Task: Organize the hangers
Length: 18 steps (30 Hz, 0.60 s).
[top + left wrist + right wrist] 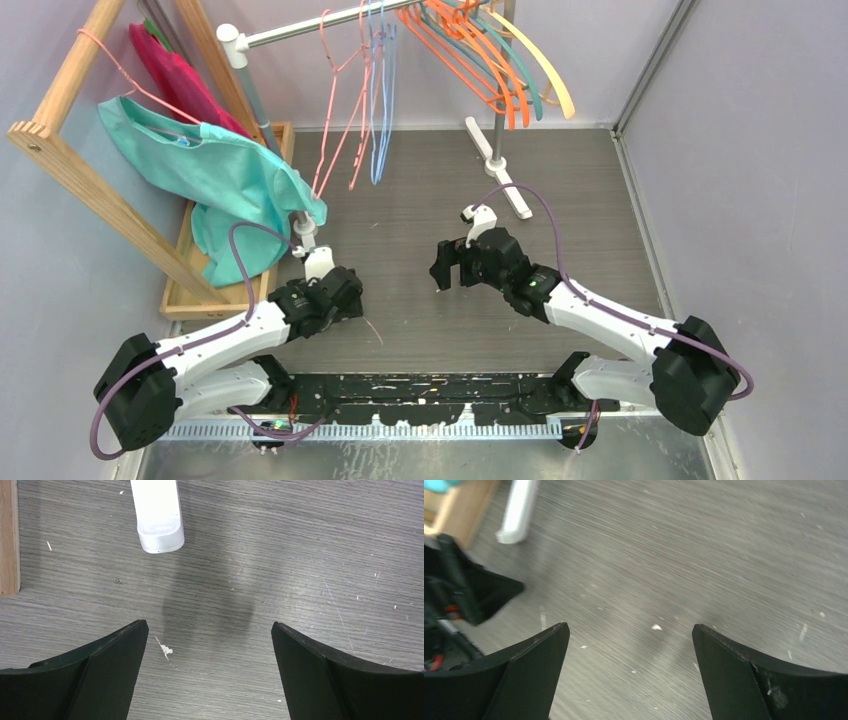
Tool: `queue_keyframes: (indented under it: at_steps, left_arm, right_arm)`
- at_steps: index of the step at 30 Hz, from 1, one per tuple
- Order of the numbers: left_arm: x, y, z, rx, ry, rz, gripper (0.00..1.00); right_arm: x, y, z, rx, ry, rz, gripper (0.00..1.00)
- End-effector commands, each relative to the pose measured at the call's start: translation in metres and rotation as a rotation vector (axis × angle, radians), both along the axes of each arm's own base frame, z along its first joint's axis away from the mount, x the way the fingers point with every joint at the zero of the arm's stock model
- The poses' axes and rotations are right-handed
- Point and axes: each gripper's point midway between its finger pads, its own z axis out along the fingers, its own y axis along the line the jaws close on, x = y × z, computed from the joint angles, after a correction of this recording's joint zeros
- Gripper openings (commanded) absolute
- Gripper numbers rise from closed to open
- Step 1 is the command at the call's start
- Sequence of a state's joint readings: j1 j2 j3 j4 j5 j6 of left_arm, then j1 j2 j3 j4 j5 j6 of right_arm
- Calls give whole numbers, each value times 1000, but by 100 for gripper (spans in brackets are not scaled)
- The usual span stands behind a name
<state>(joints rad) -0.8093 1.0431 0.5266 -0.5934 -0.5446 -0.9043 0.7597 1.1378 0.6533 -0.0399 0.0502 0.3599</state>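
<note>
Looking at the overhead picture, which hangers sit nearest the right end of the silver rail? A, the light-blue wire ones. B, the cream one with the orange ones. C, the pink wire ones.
B: in the top view the cream hanger and the orange hangers bunch at the right of the rail, with the pink wire hangers and light-blue wire hangers hanging left of them.

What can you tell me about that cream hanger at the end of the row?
The cream hanger is a broad, smooth, curved band that looks like plastic. It seems to hang from the silver rail, at the right end of the row, just past a teal hanger and the orange hangers. Only one sloping arm shows, and its top is cut off by the picture's edge. I can't tell if it touches its neighbours.
</note>
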Motion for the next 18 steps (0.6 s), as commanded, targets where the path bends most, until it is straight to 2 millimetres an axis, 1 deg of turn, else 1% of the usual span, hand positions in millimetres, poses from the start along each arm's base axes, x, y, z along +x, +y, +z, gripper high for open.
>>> queue_keyframes:
  at_steps: [1,3,7,9,14,15,18]
  left_arm:
    - [8,-2,5,-13,-36,12,98]
    - [8,-2,6,-14,-38,11,98]
    - [8,-3,4,-15,-36,8,98]
    - [8,-3,4,-14,-35,5,98]
    - [9,-4,5,-10,-35,1,98]
    - [9,-4,5,-12,-36,2,98]
    - [9,-4,5,-12,-37,2,98]
  right_arm:
    - [24,4,15,41,-105,-67,100]
    - [25,3,5,19,-88,-78,100]
    - [27,-4,-2,-18,-94,-100,100]
    - [27,-9,-2,-27,-113,-110,100]
    - [24,-13,3,-11,-147,-113,100]
    - [27,-18,3,-24,-155,-138,100]
    - [31,-23,3,-41,-156,-172,100]
